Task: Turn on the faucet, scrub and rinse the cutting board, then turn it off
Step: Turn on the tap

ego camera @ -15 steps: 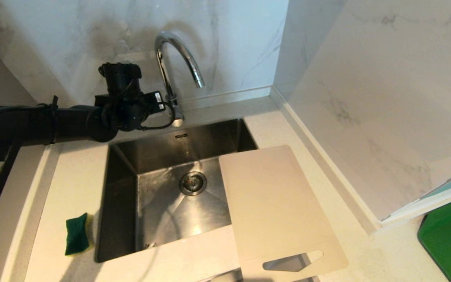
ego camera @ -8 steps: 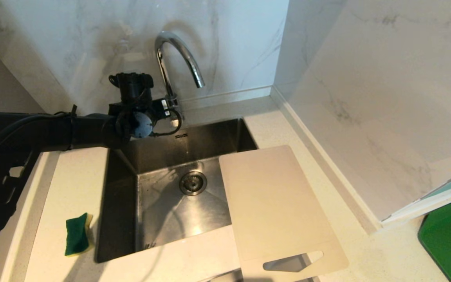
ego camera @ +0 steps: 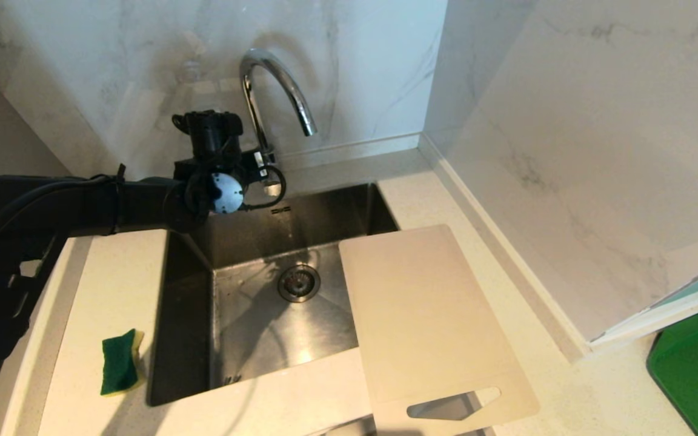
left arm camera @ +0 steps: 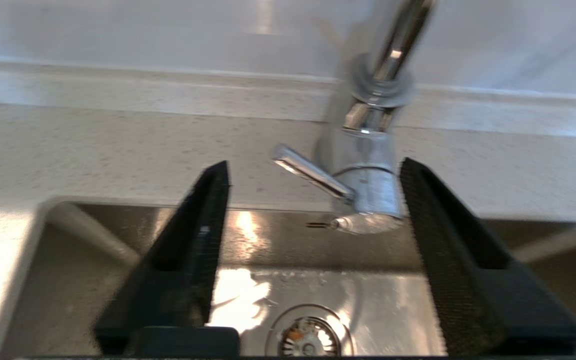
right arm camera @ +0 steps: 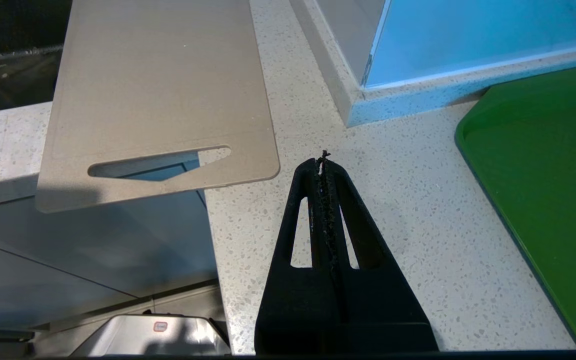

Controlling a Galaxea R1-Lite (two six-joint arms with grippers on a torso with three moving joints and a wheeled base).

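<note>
The chrome faucet rises behind the sink, and no water shows at its spout. My left gripper is open at the faucet's base. Its thin lever and the faucet body lie between the two black fingers without touching them. In the head view the left wrist hides those fingers. The off-white cutting board lies flat over the sink's right side, handle slot toward me. My right gripper is shut and empty over the counter, near the cutting board.
A green and yellow sponge lies on the counter left of the steel sink, whose drain is uncovered. A dark green flat mat sits at the far right. Marble walls close in behind and to the right.
My left arm has moved right and nearer to the faucet's base, and the wrist has turned. The cutting board and sponge have stayed put.
</note>
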